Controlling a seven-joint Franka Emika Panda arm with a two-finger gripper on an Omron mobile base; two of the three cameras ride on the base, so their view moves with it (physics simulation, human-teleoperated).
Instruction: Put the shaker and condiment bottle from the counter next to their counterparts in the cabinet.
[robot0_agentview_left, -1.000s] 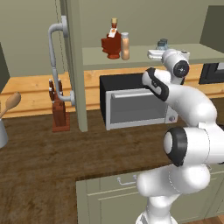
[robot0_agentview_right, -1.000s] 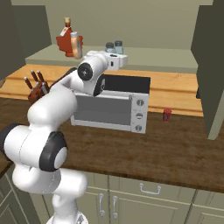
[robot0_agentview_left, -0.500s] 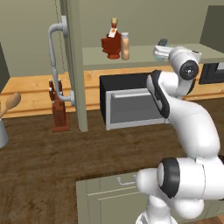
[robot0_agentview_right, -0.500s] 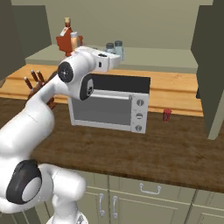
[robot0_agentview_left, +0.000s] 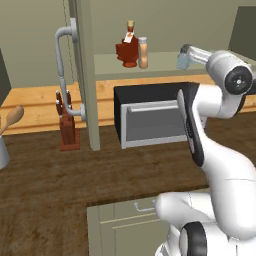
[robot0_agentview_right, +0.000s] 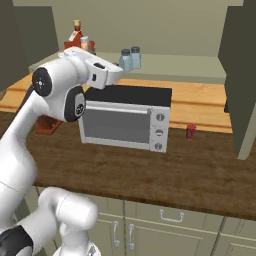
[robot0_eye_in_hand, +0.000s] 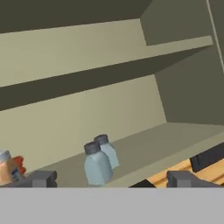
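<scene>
While fingers stand apart: gripper holds nothing
Shakers: two, side by side on cabinet shelf
Bottles: peach condiment bottle beside maple-leaf bottle
Hidden: right-hand shaker mostly behind wrist, left base view

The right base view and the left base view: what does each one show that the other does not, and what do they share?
Right base view alone: two shakers side by side on the cabinet shelf, the toaster oven's knobs, and a small red object on the counter. Left base view alone: the cabinet door handle and a wooden spoon. Both: the maple-leaf bottle, the condiment bottle, the knife block and the toaster oven.
</scene>
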